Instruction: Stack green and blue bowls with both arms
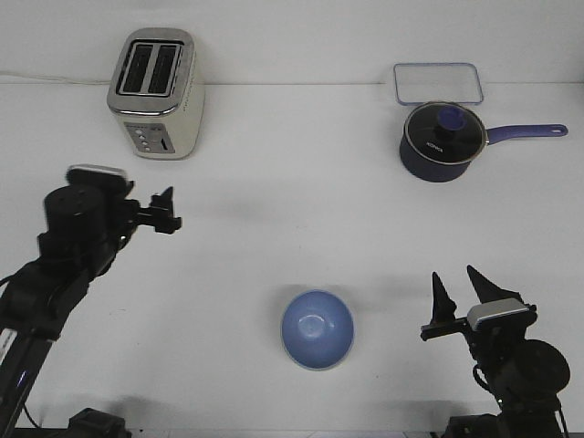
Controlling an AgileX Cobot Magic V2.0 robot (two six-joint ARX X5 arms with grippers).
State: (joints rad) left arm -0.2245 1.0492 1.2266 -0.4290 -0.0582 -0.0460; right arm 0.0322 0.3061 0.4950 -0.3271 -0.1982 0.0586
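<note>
The light blue bowl (317, 327) stands upright on the white table (274, 228), front centre. A thin pale edge shows under its near rim; I cannot tell whether that is the green bowl beneath it. No separate green bowl shows. My left gripper (169, 211) hovers at mid-left, pointing right, fingers apart and empty, well away from the bowl. My right gripper (459, 290) is at the front right, pointing up and away, fingers spread and empty, a short way right of the bowl.
A cream toaster (155, 93) stands at the back left. A dark navy pot with glass lid and long handle (443, 140) stands at the back right, with a clear rectangular tray (437, 83) behind it.
</note>
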